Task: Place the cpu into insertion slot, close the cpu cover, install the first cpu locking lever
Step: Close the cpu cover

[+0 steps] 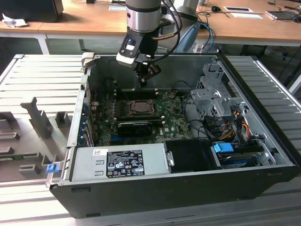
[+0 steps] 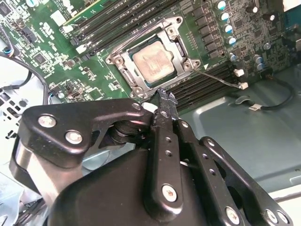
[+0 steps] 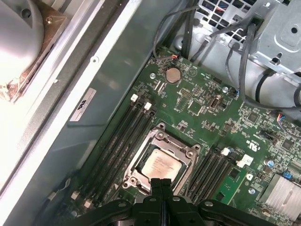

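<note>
Wooden office tables [image 1: 70,21] are lining the background as an open desktop computer case [image 1: 188,186] is lying on a ribbed grey metal table [image 1: 42,75]. The robot arm is reaching down into the case from above, its black claw [image 1: 143,80] hanging over the green motherboard [image 1: 174,117] near the case's far wall. In both wrist views the claw [image 2: 165,96] [image 3: 161,186] is showing its two fingers pressed together, gripping nothing, with the tips just beside the socket's near edge; whether they are touching it cannot be told.

The cpu [image 2: 153,59] is sitting flat in the insertion slot [image 2: 177,47], pale metal face up. The cpu cover [image 2: 124,59] is lying down around it, its silver frame bordering the chip on all sides. A thin wire locking lever [image 2: 221,79] is running out from the socket's corner across the black memory slots [image 2: 207,82].

In the exterior view, a black graphics card [image 1: 134,128] is lying in front of the socket, a labelled power supply [image 1: 117,162] is occupying the near corner, and a metal drive cage [image 1: 211,94] is standing on the exterior view's right.
</note>
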`<move>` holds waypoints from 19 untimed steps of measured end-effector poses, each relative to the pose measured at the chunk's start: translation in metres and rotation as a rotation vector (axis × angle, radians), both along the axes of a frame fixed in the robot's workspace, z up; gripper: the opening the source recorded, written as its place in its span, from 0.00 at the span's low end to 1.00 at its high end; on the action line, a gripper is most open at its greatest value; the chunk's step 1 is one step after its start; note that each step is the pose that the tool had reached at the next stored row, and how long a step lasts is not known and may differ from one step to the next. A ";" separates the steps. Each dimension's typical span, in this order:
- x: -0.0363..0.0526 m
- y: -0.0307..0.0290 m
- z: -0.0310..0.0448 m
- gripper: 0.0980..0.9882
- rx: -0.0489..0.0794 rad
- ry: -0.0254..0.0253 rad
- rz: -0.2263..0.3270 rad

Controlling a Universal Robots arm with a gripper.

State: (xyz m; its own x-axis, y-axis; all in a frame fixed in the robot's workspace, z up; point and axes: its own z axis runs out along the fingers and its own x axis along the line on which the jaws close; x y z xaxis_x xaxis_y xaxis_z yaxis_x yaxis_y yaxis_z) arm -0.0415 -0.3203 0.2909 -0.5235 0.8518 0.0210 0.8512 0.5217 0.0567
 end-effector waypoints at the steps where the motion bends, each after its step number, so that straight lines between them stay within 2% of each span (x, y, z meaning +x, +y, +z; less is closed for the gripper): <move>1: 0.0000 0.0000 0.0000 0.01 0.000 0.0000 0.006; 19: 0.0000 0.0000 0.0000 0.01 0.000 0.0000 0.088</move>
State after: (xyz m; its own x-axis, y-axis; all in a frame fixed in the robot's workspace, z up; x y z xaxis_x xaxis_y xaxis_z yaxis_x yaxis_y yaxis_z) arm -0.0415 -0.3203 0.2909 -0.5962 0.8026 0.0210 0.8022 0.5944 0.0567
